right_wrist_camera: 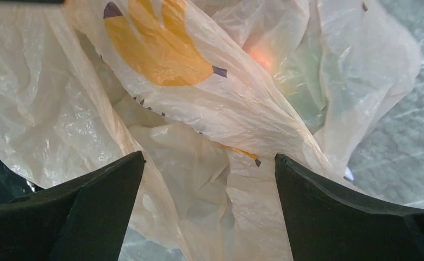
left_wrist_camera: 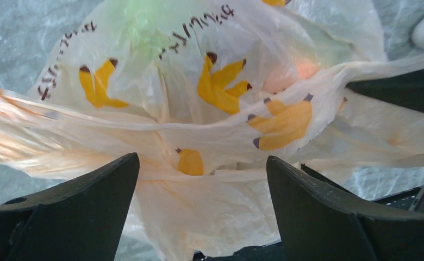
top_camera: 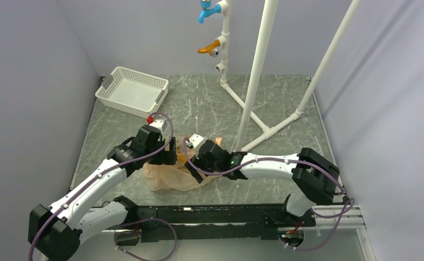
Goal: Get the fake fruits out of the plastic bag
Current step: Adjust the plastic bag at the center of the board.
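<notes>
Peach-tinted crinkled film: the plastic bag (top_camera: 172, 175) lies crumpled on the grey marbled table (top_camera: 286, 109), printed with yellow banana bunches and dark lettering. Its contents show only as colour through the film. An orange fruit (left_wrist_camera: 294, 73) reads as a soft glow, and a green fruit (left_wrist_camera: 139, 27) as a pale smear in the same far part of the bag. Both are inside the bag, their outlines blurred. The left gripper (left_wrist_camera: 201, 174) sits over the bag's far-left part. Its black fingers (left_wrist_camera: 79, 212) are spread wide, with a loose fold of film bunched between them but not pinched. The right gripper (right_wrist_camera: 210, 168) is over the bag's far-right part, pointing in toward the left one, the two close together in the top view. Its fingers (right_wrist_camera: 335, 212) are likewise held apart, and slack film fills the gap between them with nothing clamped. Beyond the bag to the far left, well apart from it, stands a white mesh basket (top_camera: 132, 91). Beyond the bag to the far right rises a white pipe frame (top_camera: 253, 98), one foot ending near the bag's far-right corner. On the frame's rear upright, well beyond the bag, an orange tap (top_camera: 210, 49) sits below a blue tap (top_camera: 209, 11).
</notes>
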`<state>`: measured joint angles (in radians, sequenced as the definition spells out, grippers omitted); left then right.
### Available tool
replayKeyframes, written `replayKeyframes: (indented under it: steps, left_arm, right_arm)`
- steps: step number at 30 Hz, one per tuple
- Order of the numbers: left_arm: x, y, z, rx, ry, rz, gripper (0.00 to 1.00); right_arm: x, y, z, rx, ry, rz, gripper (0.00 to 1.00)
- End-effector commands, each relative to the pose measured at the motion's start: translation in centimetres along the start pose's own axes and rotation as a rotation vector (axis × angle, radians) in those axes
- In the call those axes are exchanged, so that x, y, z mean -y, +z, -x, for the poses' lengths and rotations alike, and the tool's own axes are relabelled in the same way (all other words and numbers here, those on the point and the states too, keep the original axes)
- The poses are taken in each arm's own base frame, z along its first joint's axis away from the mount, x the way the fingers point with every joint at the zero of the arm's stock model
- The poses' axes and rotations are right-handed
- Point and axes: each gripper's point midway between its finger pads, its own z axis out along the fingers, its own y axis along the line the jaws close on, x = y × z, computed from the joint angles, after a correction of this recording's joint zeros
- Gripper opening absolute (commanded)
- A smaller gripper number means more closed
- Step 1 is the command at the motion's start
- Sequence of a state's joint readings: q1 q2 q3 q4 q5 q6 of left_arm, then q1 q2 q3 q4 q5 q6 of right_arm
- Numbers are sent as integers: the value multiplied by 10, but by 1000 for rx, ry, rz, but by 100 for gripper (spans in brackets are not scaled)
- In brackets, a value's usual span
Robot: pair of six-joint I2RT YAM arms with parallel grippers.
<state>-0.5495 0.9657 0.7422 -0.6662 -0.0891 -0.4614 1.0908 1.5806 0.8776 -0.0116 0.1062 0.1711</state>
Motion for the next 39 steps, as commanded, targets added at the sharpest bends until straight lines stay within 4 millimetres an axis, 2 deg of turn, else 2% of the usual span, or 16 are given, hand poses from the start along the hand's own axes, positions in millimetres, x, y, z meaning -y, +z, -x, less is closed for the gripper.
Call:
replayKeyframes:
  steps: [1, 5, 9, 12, 15, 18, 22, 25, 29, 31, 33, 36, 39]
  left_arm:
    - [23, 2, 17, 65, -5, -110, 92]
    - [36, -3, 23, 93, 21, -192, 93]
    - [54, -27, 36, 149, 88, -301, 95]
    - [57, -40, 50, 190, 160, -311, 89]
    - [52, -28, 51, 161, 259, -258, 85]
    - [46, -10, 43, 71, 348, -134, 88]
    - [59, 4, 34, 13, 472, -68, 99]
    - [67, 10, 31, 5, 498, -44, 99]
    - [58, 22, 24, -24, 506, 25, 99]
    - [48, 28, 27, -27, 501, 106, 99]
    - [36, 29, 36, -4, 472, 207, 92]
    - [29, 26, 52, 41, 448, 288, 69]
    - [23, 24, 67, 72, 426, 347, 37]
  right_arm:
    - [-13, -21, 8, 66, 6, 94, 92]
    - [-37, -40, 35, 197, 20, 237, 86]
    - [-57, -50, 44, 262, 5, 359, 74]
    - [-68, -59, 46, 321, -14, 431, 69]
    - [-69, -63, 48, 366, -17, 448, 66]
    - [-70, -64, 45, 378, -26, 459, 63]
    - [-67, -60, 33, 372, -29, 448, 62]
    - [-64, -57, 30, 373, -28, 437, 62]
    - [-65, -56, 26, 373, -29, 443, 62]
    - [-65, -54, 24, 372, -35, 445, 62]
    - [-63, -50, 22, 373, -47, 435, 62]
    - [-58, -37, 22, 360, -72, 396, 59]
    - [-57, -24, 17, 315, -92, 375, 38]
